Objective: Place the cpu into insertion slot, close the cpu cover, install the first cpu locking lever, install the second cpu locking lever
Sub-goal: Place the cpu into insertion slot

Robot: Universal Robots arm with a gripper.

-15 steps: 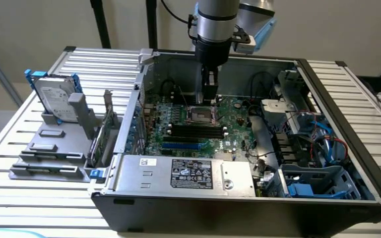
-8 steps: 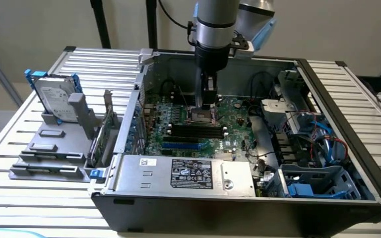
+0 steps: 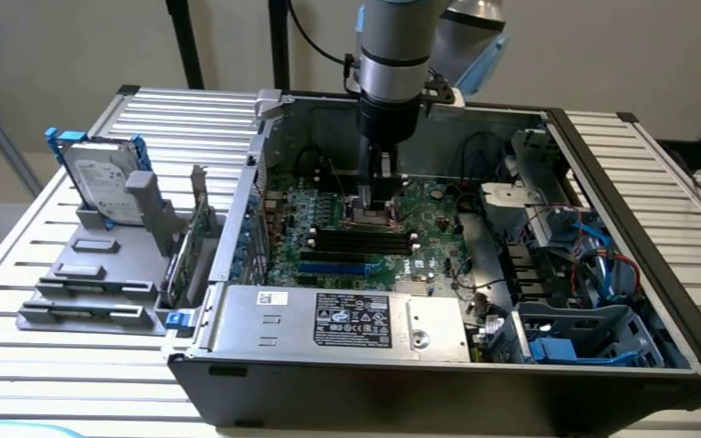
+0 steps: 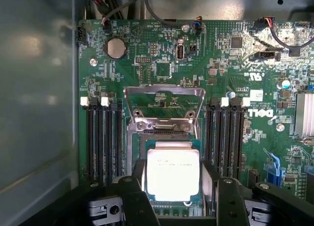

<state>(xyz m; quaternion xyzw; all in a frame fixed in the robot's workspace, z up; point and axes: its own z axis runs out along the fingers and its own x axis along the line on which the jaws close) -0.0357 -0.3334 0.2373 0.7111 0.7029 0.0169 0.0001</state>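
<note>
Wrist view: cpu (image 4: 172, 174) sits between the spread fingers (image 4: 135, 196).

Hard drive (image 3: 101, 178), power-supply box (image 3: 344, 318), memory slots (image 4: 103, 138)

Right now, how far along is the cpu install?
Done: the cpu is over the insertion slot, not yet in it. In hand: the cpu, gripped with a finger on each side. Left: the cpu cover stands flipped open, and no lever can be made out clamping it.
</note>
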